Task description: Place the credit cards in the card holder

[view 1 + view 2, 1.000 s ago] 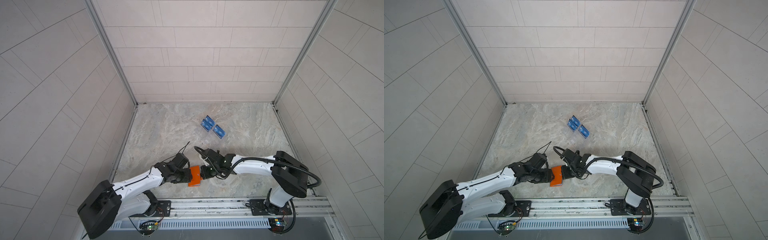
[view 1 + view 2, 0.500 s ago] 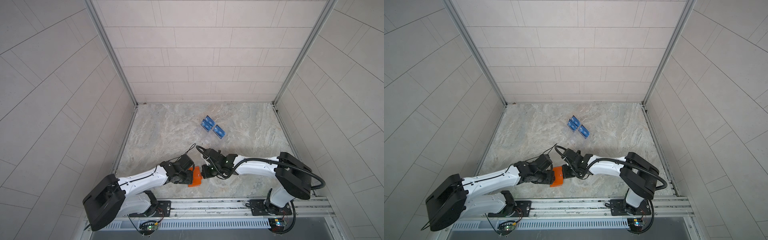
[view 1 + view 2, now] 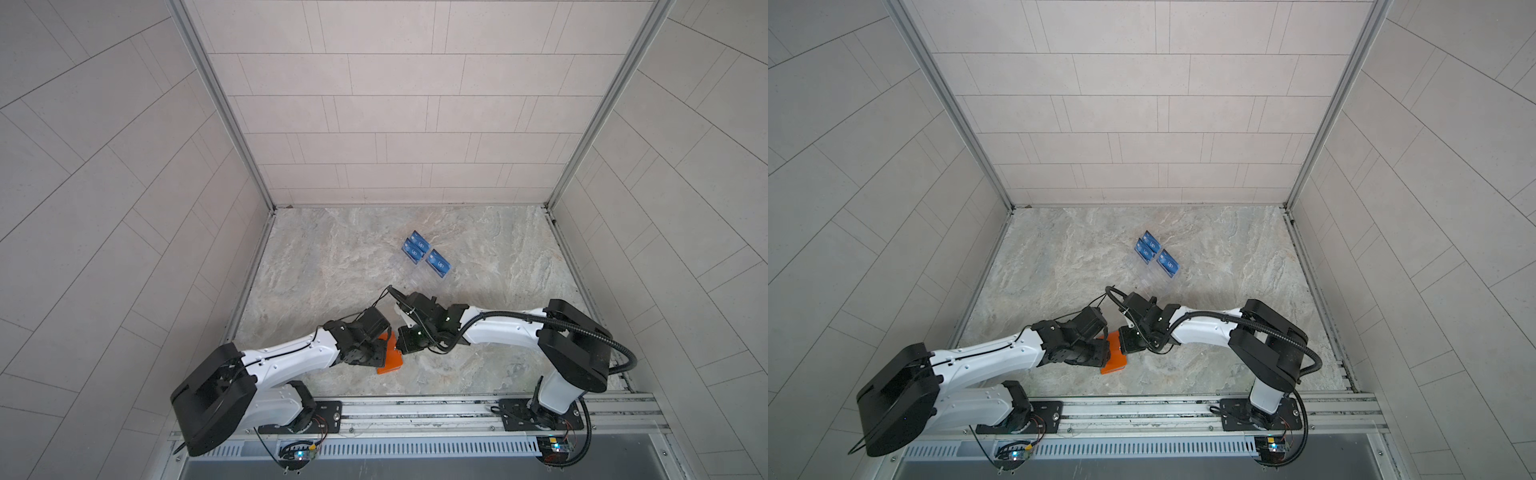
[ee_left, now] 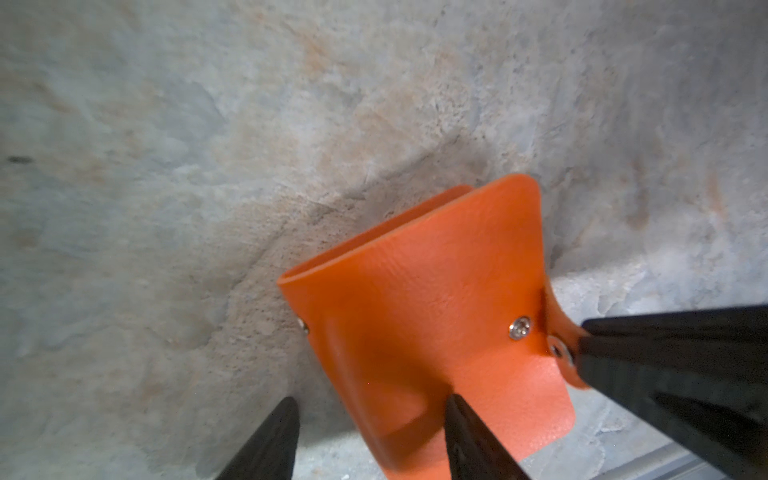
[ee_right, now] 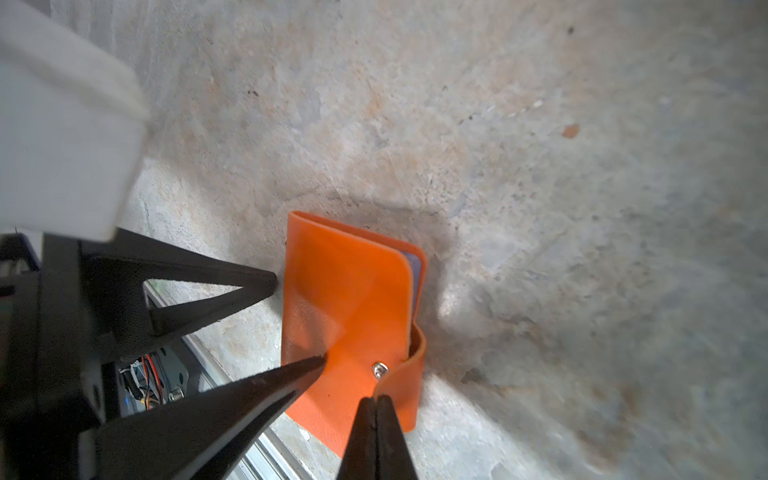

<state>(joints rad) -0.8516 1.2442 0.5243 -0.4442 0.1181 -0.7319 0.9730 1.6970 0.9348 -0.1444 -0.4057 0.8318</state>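
left end effector (image 4: 372, 399) moved up to the card holder (image 3: 391, 360), jaws apart, one tip on its cover. right end effector (image 5: 376, 399) pinched shut on the snap tab (image 5: 415, 372). holder lies near worktop (image 3: 332, 266) front; blue credit cards (image 3: 415, 250) sit well behind.

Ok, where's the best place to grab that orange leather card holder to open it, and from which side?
I'd take the short strap with the metal snap at the open edge of the orange leather card holder, from the side opposite the fold. It arches clear of the flat cover, so a narrow pinch fits. The right gripper is shut on it.
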